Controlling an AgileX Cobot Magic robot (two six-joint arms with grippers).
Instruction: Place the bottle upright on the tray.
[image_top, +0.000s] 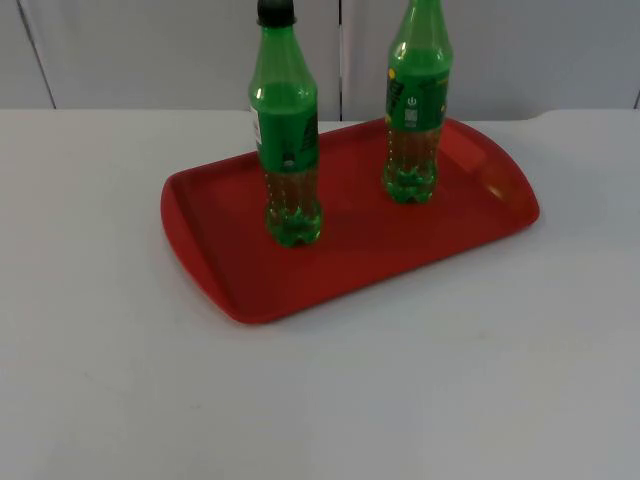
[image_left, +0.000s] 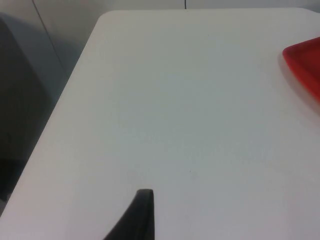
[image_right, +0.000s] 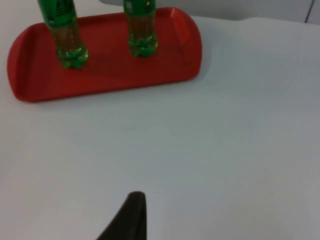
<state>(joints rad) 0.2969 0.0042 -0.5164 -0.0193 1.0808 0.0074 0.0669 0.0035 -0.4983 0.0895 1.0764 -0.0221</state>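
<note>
White surface (image_top: 120, 380), grey partition wall (image_top: 150, 50) behind. Red tray (image_top: 230, 270) lying at an angle near the middle of the surface, long side running from near-left to far-right. Two green bottles standing upright on it, well apart. Left bottle (image_top: 287, 140) with black cap, white and green label, foot near the tray's middle. Right bottle (image_top: 416, 110) nearer the far right end of the tray, top cut off by the frame edge, cap not seen; label with yellow marks, probably the same brand, hard to read.

Left gripper (image_left: 142, 212) over bare surface off the tray's left end, a corner of the tray (image_left: 305, 65) just in sight; one black fingertip seen, so cannot tell if fingers are released or clenched. Holding nothing seen.

Right gripper (image_right: 132, 215) well back from the tray (image_right: 100, 75), facing its long side, both bottles (image_right: 65, 35) (image_right: 141, 27) upright ahead; again one fingertip, fingers' state cannot be told. Both arms waiting clear of the tray.
</note>
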